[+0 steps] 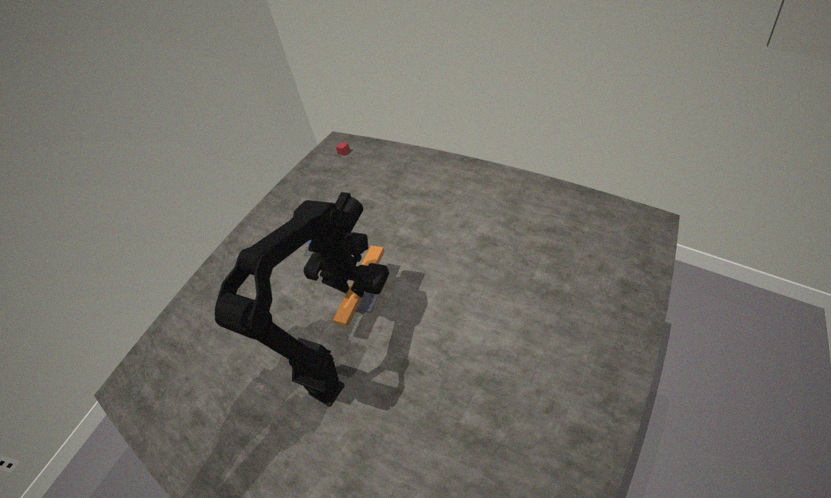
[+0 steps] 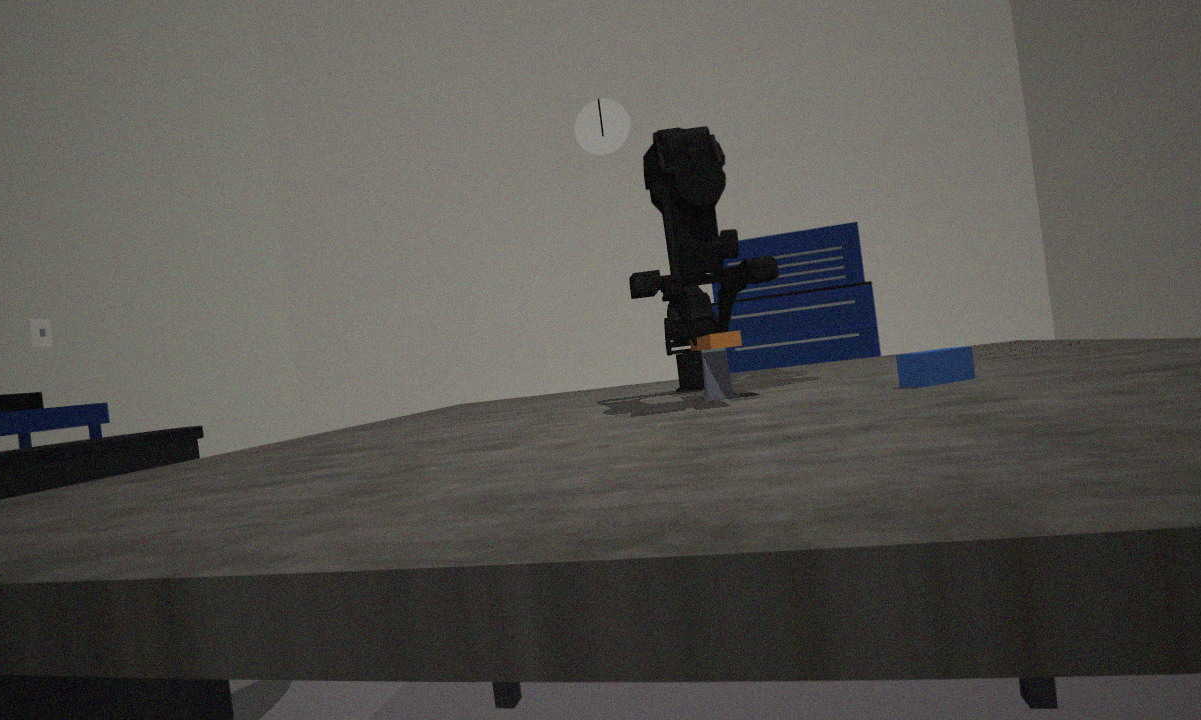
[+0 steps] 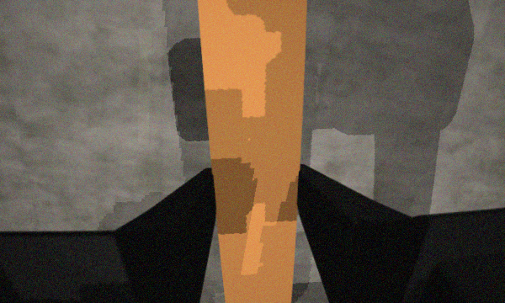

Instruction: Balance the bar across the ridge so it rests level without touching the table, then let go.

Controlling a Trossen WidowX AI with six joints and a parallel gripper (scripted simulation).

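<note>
The bar [image 1: 342,312] [image 2: 719,340] [image 3: 257,139] lies crosswise above the ridge [image 1: 367,302] [image 2: 717,374], perhaps touching it; the ridge stands on the table [image 1: 498,297] [image 2: 497,501] [image 3: 67,126], left of a block [image 2: 935,367] in the exterior view.
</note>
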